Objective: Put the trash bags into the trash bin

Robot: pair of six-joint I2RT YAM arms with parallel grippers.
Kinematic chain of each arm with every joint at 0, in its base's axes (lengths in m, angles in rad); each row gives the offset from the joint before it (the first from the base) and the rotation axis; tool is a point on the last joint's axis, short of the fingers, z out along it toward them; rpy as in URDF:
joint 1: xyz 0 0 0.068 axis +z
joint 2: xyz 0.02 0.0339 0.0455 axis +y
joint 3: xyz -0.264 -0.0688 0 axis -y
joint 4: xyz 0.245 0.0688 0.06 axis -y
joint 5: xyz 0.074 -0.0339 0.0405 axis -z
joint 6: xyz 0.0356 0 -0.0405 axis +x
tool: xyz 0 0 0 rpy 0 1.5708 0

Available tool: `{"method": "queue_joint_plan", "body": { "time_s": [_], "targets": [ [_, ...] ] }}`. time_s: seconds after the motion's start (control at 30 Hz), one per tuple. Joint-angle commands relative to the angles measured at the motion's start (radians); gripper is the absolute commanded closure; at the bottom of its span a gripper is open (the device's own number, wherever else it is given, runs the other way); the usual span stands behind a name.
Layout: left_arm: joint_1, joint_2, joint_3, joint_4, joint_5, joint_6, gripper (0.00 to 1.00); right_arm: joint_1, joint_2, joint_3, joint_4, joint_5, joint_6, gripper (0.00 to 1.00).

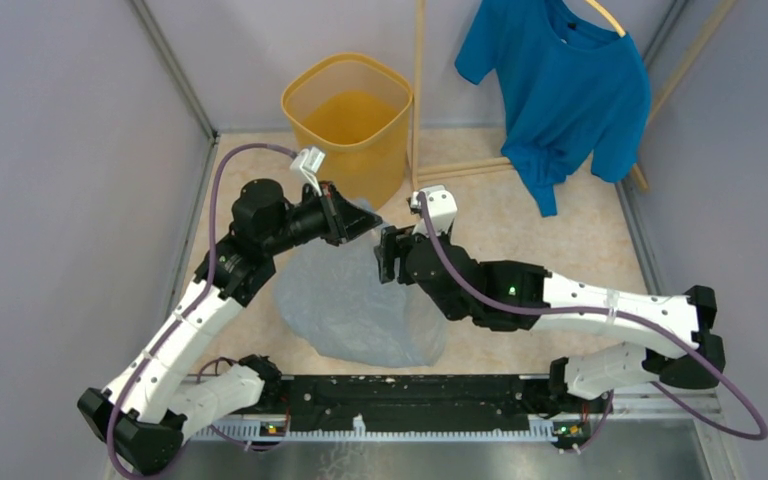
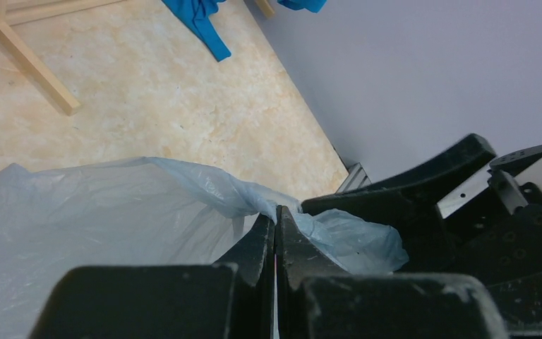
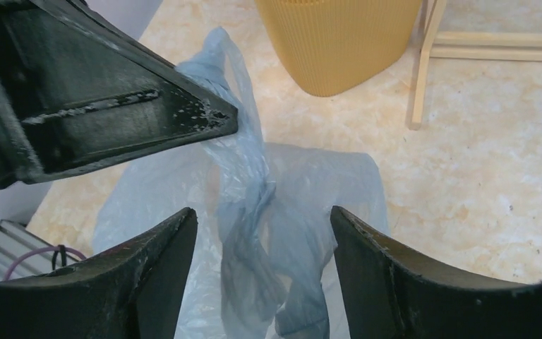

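I have the trash bin (image 1: 384, 168) standing at the back of the table (image 1: 570, 245), upright. Through its open mouth I see its own yellow-orange floor, and the right wrist view shows its ribbed lower wall. The trash bag (image 1: 360, 310) is outside it, a pale blue crumpled bag hanging in the air from the left gripper just in front of the bin, between my two arms. The left gripper (image 2: 275, 220) has its jaws pressed together on a pinch of the bag's film. That edge is raised above the rest of the bag, and a twisted strand hangs down from the fingertips. The right gripper (image 3: 262, 212) sits just beside the left one with its jaws apart, one finger on either side of the hanging strand; I cannot see either pad touching the plastic. Behind and to the right of the bin, a bright blue T-shirt (image 1: 560, 90) hangs on a wooden rack (image 1: 418, 90) whose upright post stands close beside the bin's rim.
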Motion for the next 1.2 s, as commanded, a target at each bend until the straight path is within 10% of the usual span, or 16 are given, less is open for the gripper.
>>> {"method": "queue_joint_plan", "body": {
  "time_s": [0.0, 0.17, 0.43, 0.6, 0.67, 0.87, 1.17],
  "targets": [
    [-0.003, -0.013, 0.042, 0.007, 0.008, 0.008, 1.00, 0.032, 0.002, 0.079, -0.046, 0.061, -0.048, 0.39],
    [-0.003, -0.009, 0.048, 0.018, 0.025, -0.007, 1.00, 0.032, 0.015, 0.077, -0.062, 0.081, -0.047, 0.53],
    [-0.003, -0.012, 0.062, 0.007, 0.029, -0.016, 1.00, 0.033, 0.082, 0.088, -0.038, 0.080, -0.076, 0.44],
    [-0.003, -0.011, 0.074, -0.017, 0.023, 0.004, 1.00, 0.032, 0.053, 0.062, -0.006, 0.101, -0.100, 0.80],
    [-0.003, -0.015, 0.091, -0.058, -0.009, 0.036, 0.87, 0.033, 0.020, 0.034, 0.009, 0.109, -0.110, 0.99],
    [-0.002, -0.060, 0.145, -0.204, -0.215, 0.155, 0.18, 0.024, -0.162, -0.129, 0.068, 0.115, -0.177, 1.00],
    [0.004, 0.058, 0.258, -0.366, -0.611, 0.273, 0.01, -0.018, -0.446, -0.259, -0.038, 0.230, -0.199, 1.00]
  ]
}}
